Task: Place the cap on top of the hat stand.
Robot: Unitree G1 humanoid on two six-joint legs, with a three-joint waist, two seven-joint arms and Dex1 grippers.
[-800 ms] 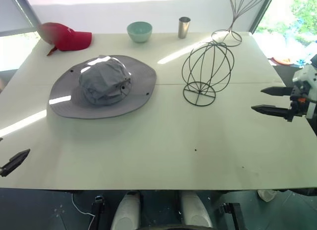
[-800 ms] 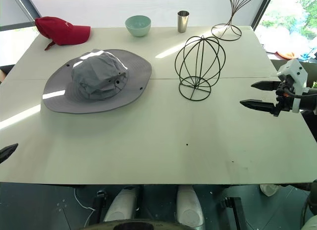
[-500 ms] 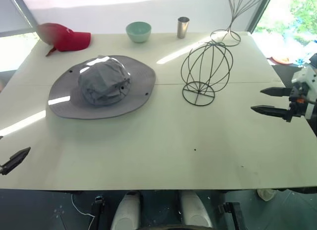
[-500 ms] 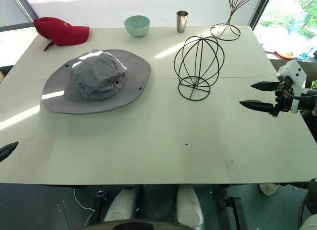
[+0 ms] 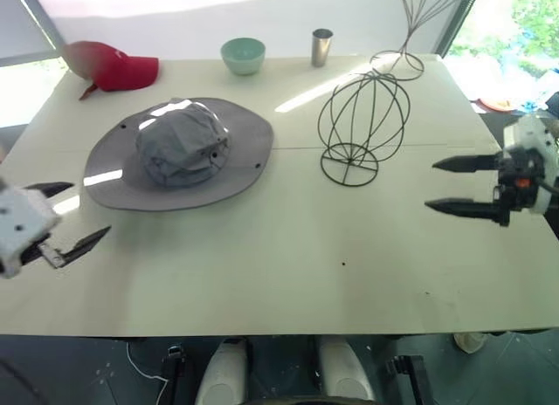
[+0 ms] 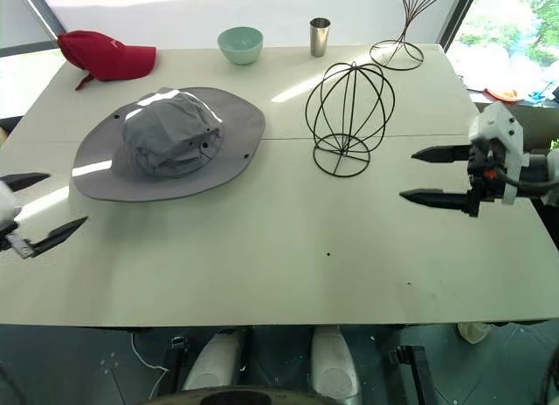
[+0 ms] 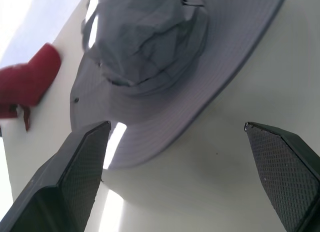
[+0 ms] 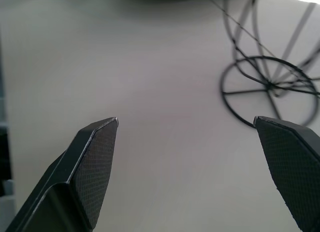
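Grey cap [image 5: 179, 152] flat on the table [image 5: 288, 274], just ahead of the left gripper [image 5: 68, 215] and a little to its inner side; nothing held, black fingers spread wide. Right gripper [image 6: 430, 174] likewise spread and empty, with the hat stand [image 6: 349, 117] close ahead of it, toward its inner side. Cap and stand side by side, near but apart.

Probably light and floppy — soft crumpled crown, thin wide brim, likely to sag from a one-sided pinch. Best taken by the near brim edge, or by opposite brim edges with both grippers. Wire stand looks light — easily nudged.
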